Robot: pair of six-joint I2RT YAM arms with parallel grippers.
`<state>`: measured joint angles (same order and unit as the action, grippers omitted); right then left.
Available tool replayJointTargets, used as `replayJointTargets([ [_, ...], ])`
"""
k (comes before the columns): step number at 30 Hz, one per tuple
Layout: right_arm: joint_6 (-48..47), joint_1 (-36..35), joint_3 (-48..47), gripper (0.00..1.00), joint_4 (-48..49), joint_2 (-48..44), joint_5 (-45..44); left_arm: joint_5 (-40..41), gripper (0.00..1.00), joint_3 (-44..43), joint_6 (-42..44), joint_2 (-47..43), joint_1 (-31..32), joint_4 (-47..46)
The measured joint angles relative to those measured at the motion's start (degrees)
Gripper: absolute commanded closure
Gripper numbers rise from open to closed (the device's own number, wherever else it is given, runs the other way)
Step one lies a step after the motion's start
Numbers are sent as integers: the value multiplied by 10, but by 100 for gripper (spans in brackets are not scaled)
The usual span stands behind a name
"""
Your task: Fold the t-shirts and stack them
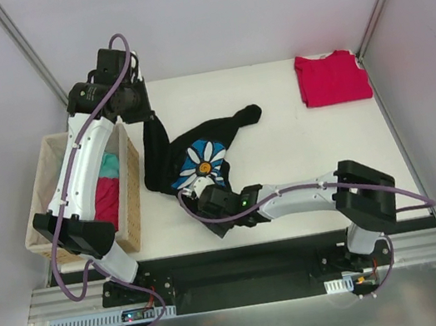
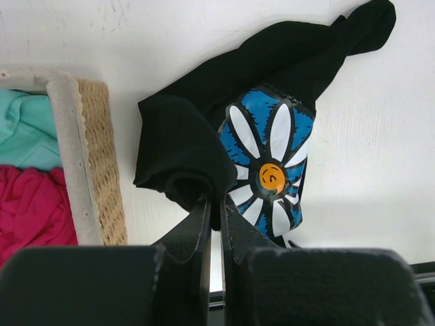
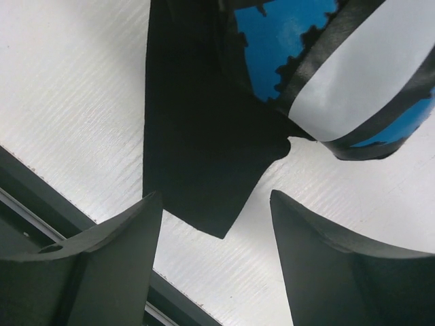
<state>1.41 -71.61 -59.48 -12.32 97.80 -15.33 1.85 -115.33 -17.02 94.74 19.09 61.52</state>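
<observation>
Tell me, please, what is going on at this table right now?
The left fingers are shut on a fold of the black t-shirt, holding it up beside the basket while the rest lies crumpled on the table. The right fingers are open at its near edge, gripping nothing. The red t-shirt lies folded in the far right corner.

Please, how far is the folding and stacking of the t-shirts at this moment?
Done: the red t-shirt lies folded at the far right. In hand: the left pincer is shut on the crumpled black t-shirt, and the right pincer stands open at its near edge. Left: to fold the black one and stack it on the red; more clothes lie in the basket.
</observation>
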Motion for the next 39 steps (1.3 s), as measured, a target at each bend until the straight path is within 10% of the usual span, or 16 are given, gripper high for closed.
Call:
replayJointTargets([
  [33,12,19,54,41,42,-1,24,4,99,9,0,0,0,-3],
  [39,16,17,54,60,58,5,24,10,99,12,1,0,0,-4],
])
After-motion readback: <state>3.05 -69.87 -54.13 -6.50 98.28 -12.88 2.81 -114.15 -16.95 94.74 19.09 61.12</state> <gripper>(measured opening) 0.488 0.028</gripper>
